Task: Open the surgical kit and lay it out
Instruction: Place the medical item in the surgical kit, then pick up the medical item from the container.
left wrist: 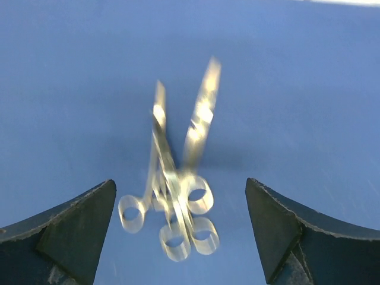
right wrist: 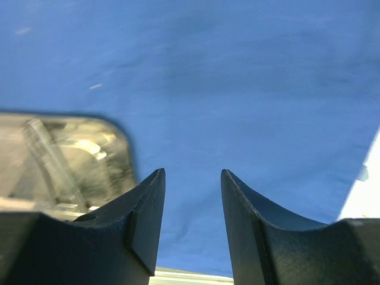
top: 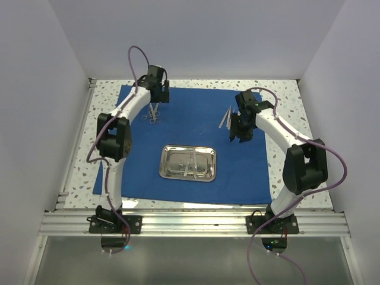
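Clearly left jaws wide above instruments (left wrist: 168,178); right jaws half-open, empty.

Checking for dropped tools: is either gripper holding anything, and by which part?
Nothing is held. The left gripper is open, clear of the ring-handled instruments on the blue cloth; the right gripper is open, empty.

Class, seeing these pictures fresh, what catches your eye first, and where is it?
A large royal-blue cloth spreads over the table, with a shiny steel tray at its centre. Near its far left corner, ring-handled instruments lie on the cloth beneath the open left gripper.
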Tool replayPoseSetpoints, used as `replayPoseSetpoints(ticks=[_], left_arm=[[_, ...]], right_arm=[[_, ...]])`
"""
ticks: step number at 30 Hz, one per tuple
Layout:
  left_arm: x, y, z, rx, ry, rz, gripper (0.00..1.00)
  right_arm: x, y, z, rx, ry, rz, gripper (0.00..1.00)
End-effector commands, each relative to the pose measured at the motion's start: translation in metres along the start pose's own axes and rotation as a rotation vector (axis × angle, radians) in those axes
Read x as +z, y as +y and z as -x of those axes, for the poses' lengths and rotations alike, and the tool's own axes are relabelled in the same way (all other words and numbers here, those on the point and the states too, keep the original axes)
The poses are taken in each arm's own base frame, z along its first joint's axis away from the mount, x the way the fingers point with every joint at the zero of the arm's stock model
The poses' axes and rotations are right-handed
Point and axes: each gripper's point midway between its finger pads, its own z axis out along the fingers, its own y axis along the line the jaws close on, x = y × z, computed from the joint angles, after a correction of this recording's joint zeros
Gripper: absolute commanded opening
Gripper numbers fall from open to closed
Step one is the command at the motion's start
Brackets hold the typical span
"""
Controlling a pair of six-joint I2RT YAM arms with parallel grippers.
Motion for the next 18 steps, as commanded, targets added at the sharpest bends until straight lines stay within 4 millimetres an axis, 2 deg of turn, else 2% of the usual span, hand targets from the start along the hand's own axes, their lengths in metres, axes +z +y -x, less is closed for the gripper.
replayPoseSetpoints(ticks=[1,2,3,4,5,6,7,9,10,12,15,18], left_arm=[[-0.089,-0.042,0.004,0.011,-0.061,-0.109,0.92],[-0.096,-0.050,-0.011,0.035,-0.037,-0.130,0.90],[-0.120,-0.073,-0.022,0.035,-0.035,-0.207,0.89],[-0.118,-0.078,-0.060,0.055,0.042,-0.218,0.87],[-0.124,-0.086,-0.076,0.057,0.070,-0.243,0.84],[-0.142,-0.103,-0.091,0.055,0.077,-0.285,0.83],[-0.142,-0.106,-0.124,0.078,0.137,-0.290,0.83],[-0.158,-0.127,-0.152,0.106,0.154,-0.331,0.82],[-0.157,-0.126,-0.173,0.123,0.192,-0.321,0.82],[-0.159,-0.134,-0.199,0.144,0.233,-0.325,0.81],[-0.154,-0.137,-0.214,0.150,0.258,-0.307,0.80],[-0.147,-0.142,-0.220,0.151,0.278,-0.304,0.78]], right_arm=[[-0.025,0.045,0.002,-0.076,-0.082,0.122,0.47],[-0.025,0.045,0.001,-0.070,-0.081,0.120,0.47],[-0.024,0.051,-0.001,-0.080,-0.085,0.129,0.47],[-0.027,0.054,-0.003,-0.071,-0.090,0.139,0.47],[-0.024,0.054,-0.008,-0.070,-0.081,0.139,0.47],[-0.025,0.055,-0.010,-0.066,-0.083,0.147,0.47],[-0.027,0.056,-0.011,-0.061,-0.087,0.155,0.47],[-0.026,0.052,-0.018,-0.064,-0.080,0.146,0.47],[-0.026,0.050,-0.020,-0.070,-0.080,0.144,0.46],[-0.029,0.046,-0.025,-0.082,-0.079,0.140,0.47],[-0.034,0.041,-0.029,-0.093,-0.087,0.134,0.47],[-0.038,0.038,-0.033,-0.095,-0.088,0.131,0.47]])
